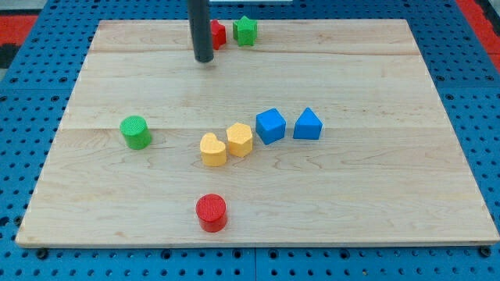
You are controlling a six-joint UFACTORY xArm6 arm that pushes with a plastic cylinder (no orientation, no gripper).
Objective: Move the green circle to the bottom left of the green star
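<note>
The green circle [136, 132] sits at the board's nine o'clock, well apart from the green star [245, 30] at twelve. My tip [204, 58], a bare rod with nothing to pinch, stands near the star; the circle lies toward its seven o'clock.

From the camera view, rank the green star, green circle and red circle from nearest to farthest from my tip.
Measured from my tip:
1. Green star, just to its right at the view's top.
2. Green circle, lower left, mid-board.
3. Red circle, almost straight below, near the view's bottom edge.
</note>
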